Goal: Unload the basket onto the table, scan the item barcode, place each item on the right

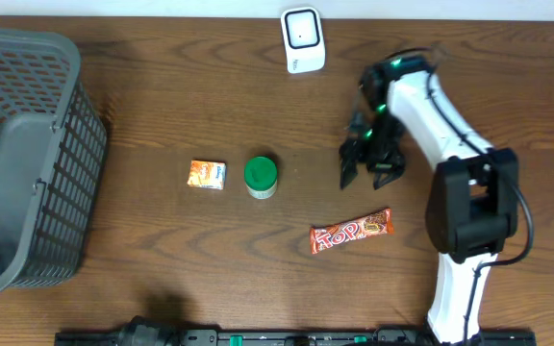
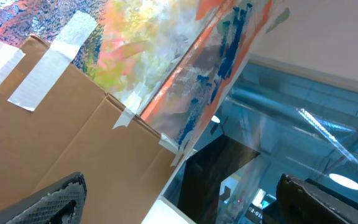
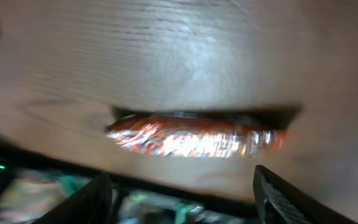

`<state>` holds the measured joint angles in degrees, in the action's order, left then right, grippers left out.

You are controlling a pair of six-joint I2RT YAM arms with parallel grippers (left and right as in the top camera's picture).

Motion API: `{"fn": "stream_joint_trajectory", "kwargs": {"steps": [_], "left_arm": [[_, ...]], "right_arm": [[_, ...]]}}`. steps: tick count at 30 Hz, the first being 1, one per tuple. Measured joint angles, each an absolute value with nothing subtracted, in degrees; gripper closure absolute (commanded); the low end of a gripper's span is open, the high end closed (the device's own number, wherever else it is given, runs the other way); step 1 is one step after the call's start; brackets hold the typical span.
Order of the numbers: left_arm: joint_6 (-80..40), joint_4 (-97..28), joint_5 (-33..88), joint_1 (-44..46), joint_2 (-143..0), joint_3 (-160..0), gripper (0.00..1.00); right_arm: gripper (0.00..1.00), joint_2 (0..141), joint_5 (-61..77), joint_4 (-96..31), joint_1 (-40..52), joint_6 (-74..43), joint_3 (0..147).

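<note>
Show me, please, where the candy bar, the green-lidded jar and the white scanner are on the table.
candy bar (image 1: 352,232): overhead view, middle of its red wrapper.
green-lidded jar (image 1: 261,174): overhead view, centre of the lid.
white scanner (image 1: 303,38): overhead view, middle of its upper face.

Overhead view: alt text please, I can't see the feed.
The right gripper is open beside a red candy bar on the wooden table. To its left, a green-lidded jar and small orange box; grey basket far left, white scanner at top.
</note>
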<state>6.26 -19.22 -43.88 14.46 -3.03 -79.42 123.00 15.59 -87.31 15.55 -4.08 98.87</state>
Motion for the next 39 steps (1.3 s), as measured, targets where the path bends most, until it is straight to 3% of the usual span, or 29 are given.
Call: {"fn": "stream_joint_trajectory", "kwargs": {"steps": [1,11,12,15,18,23,24,27,29,30,31,34,39], "left_arm": [[6.3,-19.2,-43.9,14.5,-3.0,-79.4,0.02],[6.3,-19.2,-43.9,14.5,-3.0,-79.4,0.02],[6.3,-19.2,-43.9,14.5,-3.0,-79.4,0.02],[6.3,-19.2,-43.9,14.5,-3.0,-79.4,0.02],[6.3,-19.2,-43.9,14.5,-3.0,-79.4,0.02],[6.3,-19.2,-43.9,14.5,-3.0,-79.4,0.02],[6.3,-19.2,-43.9,14.5,-3.0,-79.4,0.02],[6.3,-19.2,-43.9,14.5,-3.0,-79.4,0.02],[6.3,-19.2,-43.9,14.5,-3.0,-79.4,0.02],[6.3,-19.2,-43.9,14.5,-3.0,-79.4,0.02],[6.3,-19.2,-43.9,14.5,-3.0,-79.4,0.02],[6.3,-19.2,-43.9,14.5,-3.0,-79.4,0.02],[6.3,-19.2,-43.9,14.5,-3.0,-79.4,0.02]], "right_arm": [[0.01,123.0,14.2,-85.7,16.9,-2.4,96.8],[0.01,123.0,2.6,-77.3,25.9,0.7,82.5],[0.03,123.0,1.3,-76.9,26.3,0.7,82.5],[0.21,122.8,-2.1,-76.1,26.6,1.1,82.5],[0.22,122.4,-4.4,-74.9,26.5,1.4,82.5],[0.84,122.1,-7.2,-73.8,26.5,2.7,83.8],[0.91,122.2,-7.8,-73.9,26.5,2.8,84.8],[0.9,122.4,-8.8,-75.4,26.5,2.5,89.5],[0.79,122.4,-8.8,-75.7,26.5,2.5,93.4],[0.68,122.4,-8.3,-76.2,26.5,2.6,95.4],[0.65,122.5,-7.3,-76.7,26.5,2.8,97.5],[0.99,122.5,-5.3,-79.1,26.5,2.6,103.7],[0.99,122.5,-3.7,-88.9,26.5,1.2,105.2]]}}
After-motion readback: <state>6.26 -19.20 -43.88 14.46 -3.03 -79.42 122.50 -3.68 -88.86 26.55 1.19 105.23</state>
